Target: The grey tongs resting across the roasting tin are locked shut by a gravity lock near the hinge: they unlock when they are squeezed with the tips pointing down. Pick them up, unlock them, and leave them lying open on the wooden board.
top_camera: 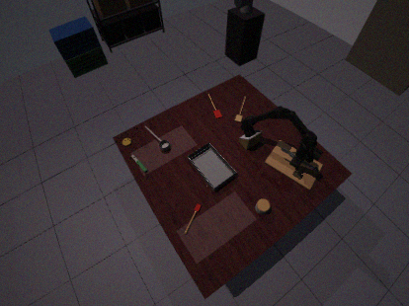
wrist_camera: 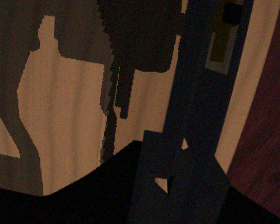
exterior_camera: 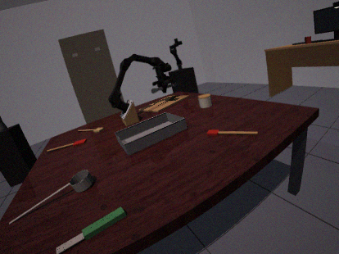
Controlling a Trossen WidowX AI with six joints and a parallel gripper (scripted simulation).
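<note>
My gripper [top_camera: 305,163] [exterior_camera: 159,87] [wrist_camera: 154,152] is above the wooden board [top_camera: 277,161] [exterior_camera: 152,108] [wrist_camera: 80,95] and is shut on the grey tongs [exterior_camera: 156,90] [wrist_camera: 200,85]. In the wrist view the tongs look like a long dark bar running from the top right down between the black fingers. Dark shadows of the arm and tongs fall on the board. The roasting tin [top_camera: 226,181] [exterior_camera: 155,138] stands in the middle of the table with nothing across it. The light is too dim to tell whether the tongs' lock is released or how far their arms are apart.
A knife block [top_camera: 250,140] [exterior_camera: 130,115] stands by the arm's base. A round jar [top_camera: 263,206] [exterior_camera: 205,101] stands near the board. A red-headed spatula [top_camera: 193,218] [exterior_camera: 237,133] lies on the near mat [top_camera: 222,235]. A saucepan [top_camera: 165,146] [exterior_camera: 82,181] is beyond the tin.
</note>
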